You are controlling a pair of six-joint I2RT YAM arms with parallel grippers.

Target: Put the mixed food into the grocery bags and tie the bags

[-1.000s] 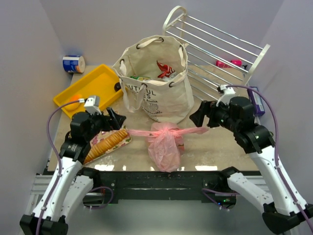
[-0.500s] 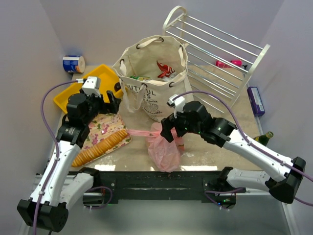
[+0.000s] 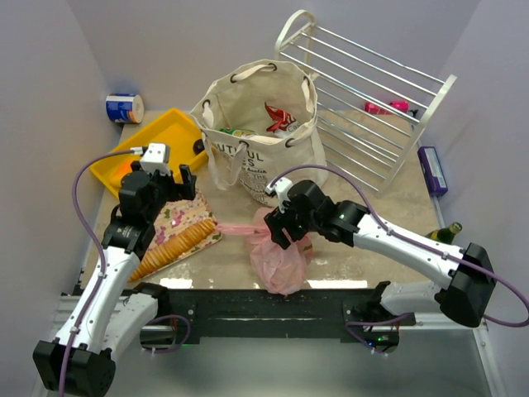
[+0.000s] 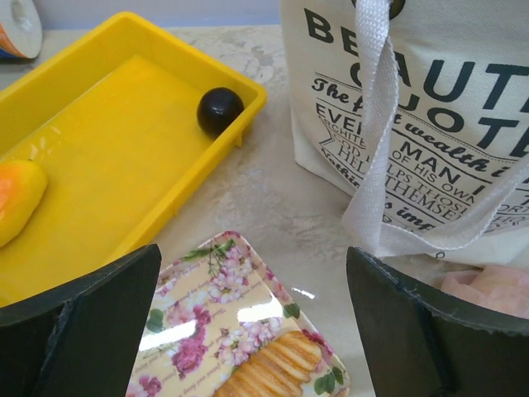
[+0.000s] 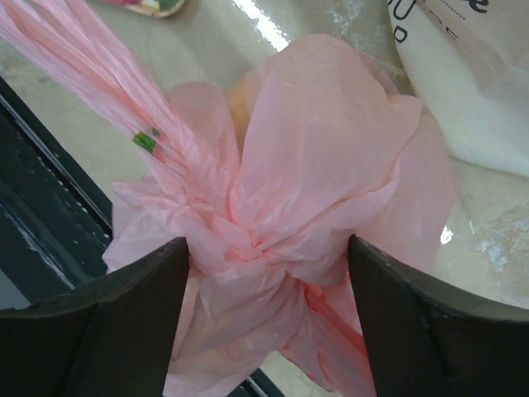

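The cream canvas tote stands upright at the table's middle, with a red packet and something green showing in its mouth. In front of it lies the pink plastic bag, knotted at the top, with one tail trailing left. My right gripper is down over the knot. Its jaws are open and straddle the knot, and the plastic brushes both fingers. My left gripper hovers open and empty over a floral plate, just left of the tote.
The plate holds a long loaf of bread. A yellow tray at back left holds a dark ball and an orange-yellow fruit. A blue-and-white can lies behind it. A white wire rack leans at back right, with a purple box nearby.
My right arm swung from the right side across to the pink bag and came down over its knot. My left arm drew back from the bag's left tail towards the tray.
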